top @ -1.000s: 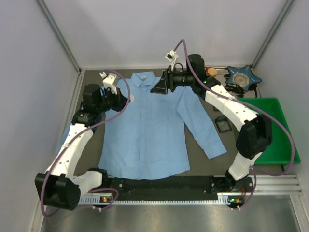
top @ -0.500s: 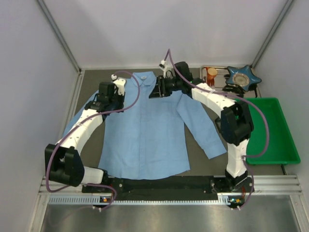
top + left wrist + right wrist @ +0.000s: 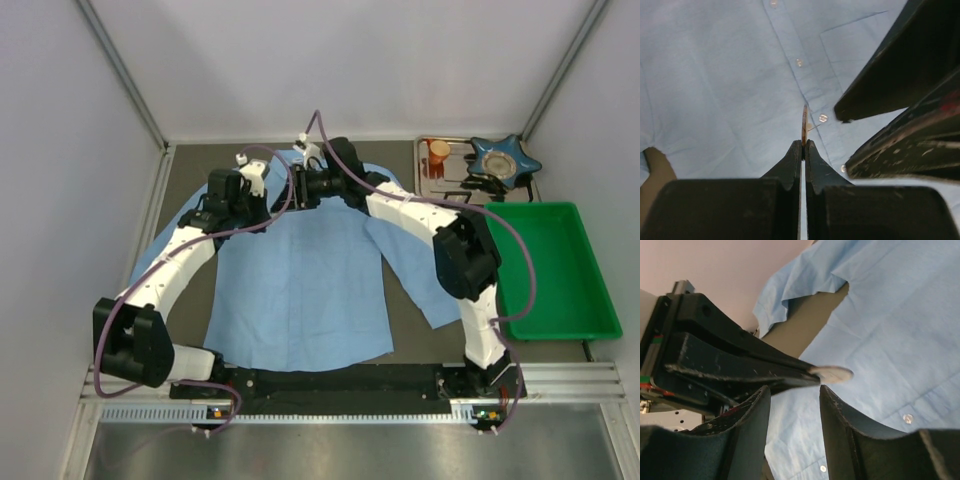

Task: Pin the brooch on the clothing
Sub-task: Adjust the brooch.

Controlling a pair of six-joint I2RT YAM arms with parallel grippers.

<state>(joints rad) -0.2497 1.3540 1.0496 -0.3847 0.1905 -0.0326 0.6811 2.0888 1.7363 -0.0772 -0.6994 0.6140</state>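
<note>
Whitish and coin-thin, the brooch (image 3: 804,122) is pinched edge-on in my left gripper (image 3: 803,145), whose jaws are pressed together on it. It hangs over the button placket of the blue shirt (image 3: 300,280), toward the shirt's twelve o'clock end, below the collar. My right gripper (image 3: 793,389) hovers just beside it at about two o'clock, jaws apart and holding nothing. The shirt lies spread flat. I judge the brooch not yet pinned: piercing the cloth and fastening are left.
</note>
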